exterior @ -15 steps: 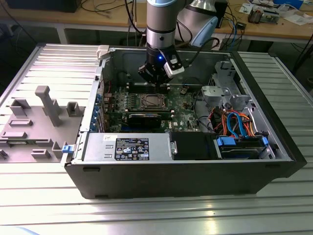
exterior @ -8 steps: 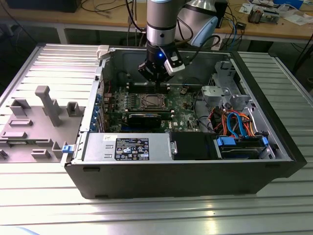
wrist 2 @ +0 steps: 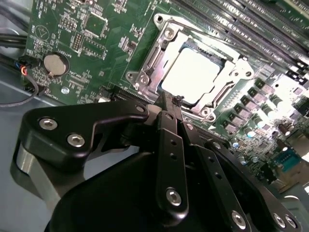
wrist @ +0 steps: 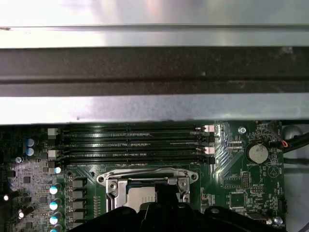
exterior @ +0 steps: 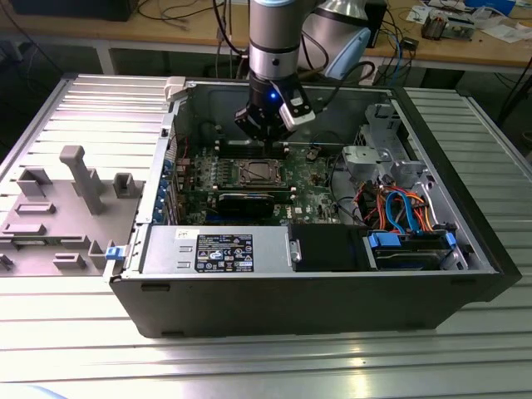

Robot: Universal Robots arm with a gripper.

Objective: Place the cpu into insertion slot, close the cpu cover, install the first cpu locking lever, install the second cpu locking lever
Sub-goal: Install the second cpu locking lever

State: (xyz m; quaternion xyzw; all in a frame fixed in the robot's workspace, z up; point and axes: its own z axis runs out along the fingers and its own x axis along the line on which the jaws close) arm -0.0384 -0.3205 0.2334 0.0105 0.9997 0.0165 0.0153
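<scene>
Sitting on a ribbed metal table [exterior: 75,349], the open computer case [exterior: 249,307] holds the closed claw [wrist 2: 170,104].

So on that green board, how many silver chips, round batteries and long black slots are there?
cpu: 1
coin battery: 1
long black slots: 4
Total: 6

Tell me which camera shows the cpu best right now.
The second wrist view: the cpu sits in full sight inside its silver frame, just past the gripper. In the first wrist view the gripper covers part of it; the exterior view shows it far off, below the arm.
</scene>
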